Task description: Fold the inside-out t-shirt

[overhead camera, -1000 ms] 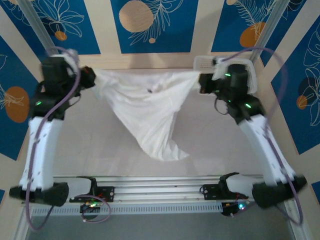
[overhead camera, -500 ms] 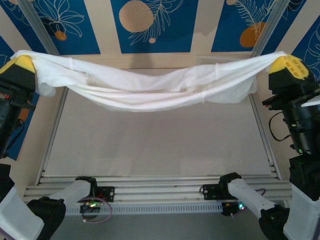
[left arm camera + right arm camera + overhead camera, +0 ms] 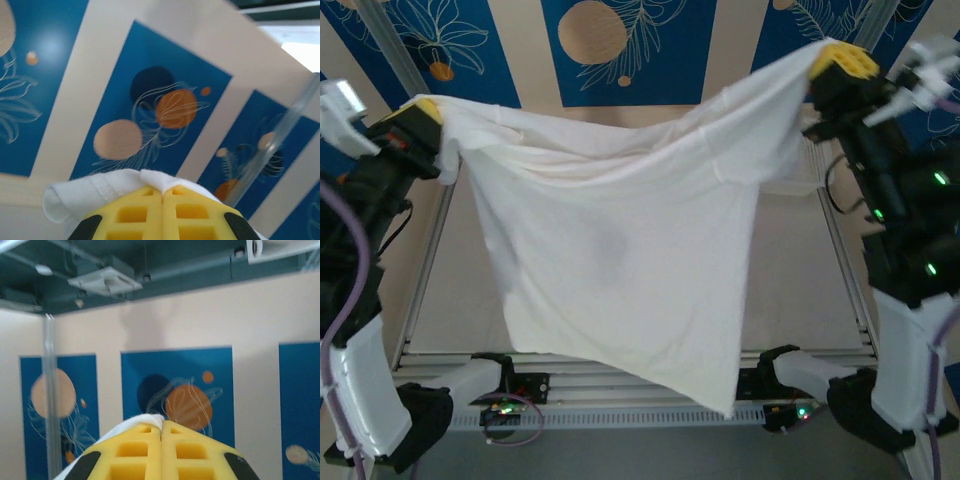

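Blue flowered wall panels [image 3: 620,50] back the table [image 3: 800,290]. From above, the white t-shirt [image 3: 620,270] hangs spread between my raised left gripper [image 3: 425,115] and right gripper [image 3: 842,62]. Wrist cameras show each pair of yellow fingers [image 3: 135,215] clenched on a cloth fold. Half a second ago it was a bunched band; now it drapes open.

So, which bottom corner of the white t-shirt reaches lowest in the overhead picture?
On the white cloth t-shirt, the right-hand corner, drooping to a point; the left-hand corner ends higher.
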You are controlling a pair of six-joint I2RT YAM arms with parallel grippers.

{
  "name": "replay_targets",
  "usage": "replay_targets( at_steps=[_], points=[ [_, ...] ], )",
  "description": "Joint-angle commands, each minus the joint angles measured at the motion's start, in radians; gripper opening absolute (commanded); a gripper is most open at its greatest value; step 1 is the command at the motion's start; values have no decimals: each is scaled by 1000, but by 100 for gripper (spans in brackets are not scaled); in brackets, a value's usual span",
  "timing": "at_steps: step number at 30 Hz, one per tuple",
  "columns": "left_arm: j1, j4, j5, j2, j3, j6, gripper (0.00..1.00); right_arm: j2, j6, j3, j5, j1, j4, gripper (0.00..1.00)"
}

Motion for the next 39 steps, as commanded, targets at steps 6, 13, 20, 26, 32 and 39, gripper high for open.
replay_targets(
  at_steps=[6, 13, 20, 26, 32, 39],
  points=[
    [84, 162, -92, 332, -353, 25, 0, 494, 25, -50, -37, -123, -14, 0],
    [146, 340, 55, 747, -380, -74, 81, 1085, 53, 581, -195, -107, -443, 62],
    [150, 482, 343, 628, -457, -56, 99, 942, 71, 459, -286, -107, -499, 63],
    [6, 490, 413, 289, -676, 116, 99, 488, 185, -187, -337, -86, -343, 63],
    [-230, 399, 399, -35, -876, 450, 99, 48, 333, -813, -171, 50, -250, 62],
    [-468, 68, 301, -131, -935, 780, 96, -150, 795, -1219, -120, 288, -359, 60]
  ],
)
